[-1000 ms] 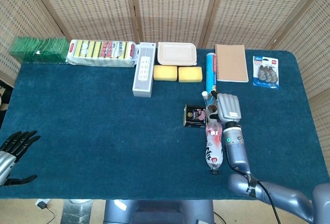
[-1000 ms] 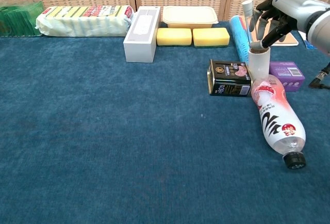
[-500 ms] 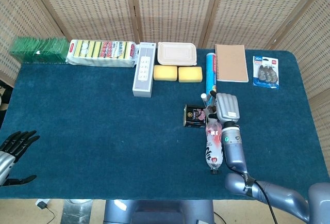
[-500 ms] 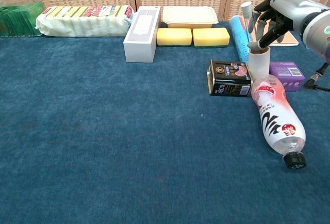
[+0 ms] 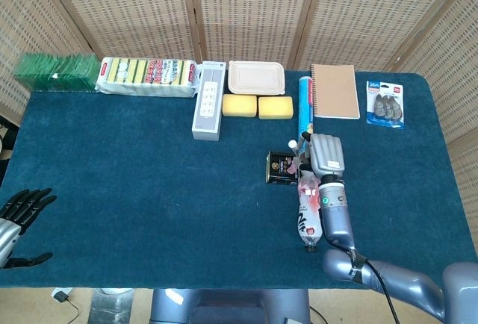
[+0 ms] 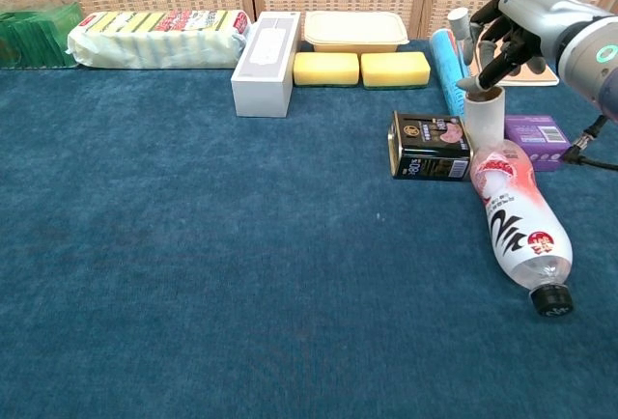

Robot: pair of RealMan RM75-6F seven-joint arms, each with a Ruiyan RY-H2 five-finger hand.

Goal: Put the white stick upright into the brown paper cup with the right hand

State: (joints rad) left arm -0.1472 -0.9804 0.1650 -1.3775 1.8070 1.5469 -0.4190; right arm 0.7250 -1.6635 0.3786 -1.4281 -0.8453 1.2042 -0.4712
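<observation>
woven rattan screens [image 5: 246, 10] behind, dark blue carpet-like table cover [image 6: 193, 274] below. along the far edge: green flat packs [image 5: 56, 70], wrapped pack of yellow sponges [image 5: 148, 76], white power strip box [image 5: 209, 100], beige lidded food container [image 5: 256, 76], two loose yellow sponge blocks [image 6: 362, 69], blue roll [image 6: 447, 64], brown spiral notebook [image 5: 335, 91], carded pack of clips [image 5: 385, 103].

near the middle right: small black tin box [image 6: 430, 146], just beside it the brown paper cup [image 6: 485, 117], standing upright, with a clear plastic bottle with pink label and black cap [image 6: 519, 222] lying against its base and a small purple box [image 6: 538, 136] on the other side.

right hand [image 6: 510, 28] hovering just over the cup mouth, fingers curled down around the white stick [image 6: 461, 31]. stick held roughly upright, top end showing above the fingers, slightly toward the far-left side of the rim; lower end hidden by the fingers, so cannot say whether already inside the cup. left hand [image 5: 21, 216] low at the table's near left corner, fingers spread, holding nothing.

risks, as a judgement only: cup looks light and tall, so a side push from a fingertip or from the stick end catching the rim could tip it toward the tin box or the bottle. letting go while the stick leans could make it fall over the rim or tip the cup. opening too early, before the lower end passes the rim, would drop it on the cloth between the cup and the blue roll.
</observation>
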